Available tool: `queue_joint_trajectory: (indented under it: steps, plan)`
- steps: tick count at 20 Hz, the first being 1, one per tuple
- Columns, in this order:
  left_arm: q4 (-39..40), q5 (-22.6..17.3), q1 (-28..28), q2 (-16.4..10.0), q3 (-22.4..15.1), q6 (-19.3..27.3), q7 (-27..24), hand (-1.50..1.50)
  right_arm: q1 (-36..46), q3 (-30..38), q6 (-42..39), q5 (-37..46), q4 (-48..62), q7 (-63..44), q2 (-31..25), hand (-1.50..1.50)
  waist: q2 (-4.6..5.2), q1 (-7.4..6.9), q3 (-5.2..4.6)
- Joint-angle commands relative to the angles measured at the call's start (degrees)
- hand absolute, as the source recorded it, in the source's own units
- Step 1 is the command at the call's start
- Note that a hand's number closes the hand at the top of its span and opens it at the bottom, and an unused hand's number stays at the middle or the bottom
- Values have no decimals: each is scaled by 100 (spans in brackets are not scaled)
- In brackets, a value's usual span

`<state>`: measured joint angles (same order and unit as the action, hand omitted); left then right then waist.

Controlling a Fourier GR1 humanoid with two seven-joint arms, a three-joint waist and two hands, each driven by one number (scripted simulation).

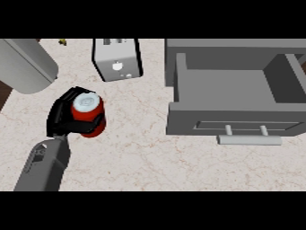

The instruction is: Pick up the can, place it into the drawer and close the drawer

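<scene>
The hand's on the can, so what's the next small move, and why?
Likely lift the can straight up: the left hand curls its fingers round it, and the drawer to its right stands open, its front wall rising above the counter.

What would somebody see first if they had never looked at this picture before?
The bright red can jumps out, left of the middle of the counter, with the robot's black left hand curled round it. Next comes the big grey drawer at the right, pulled wide open. A silver toaster stands at the back.
</scene>
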<state>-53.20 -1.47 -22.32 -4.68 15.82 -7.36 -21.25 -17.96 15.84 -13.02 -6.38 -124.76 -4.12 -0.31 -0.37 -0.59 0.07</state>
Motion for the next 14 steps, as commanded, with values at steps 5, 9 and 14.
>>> queue_joint_trajectory:
  steps: [5, 9, 14]
  plan:
    - [-2211, 206, 214, 458, -808, 755, 1456, 150, 276, -325, 336, 327, 59, -115, 30, -150, 19, 29, -3]
    - [-2586, 238, -44, 368, -1099, 925, 1991, 150, -42, 100, -3, -132, -85, -31, -64, -150, 24, 79, -4]
    - [-3104, 127, -302, 466, -1954, 1744, 2769, 150, 56, -93, 100, 12, -270, -305, 26, -150, 26, 85, -6]
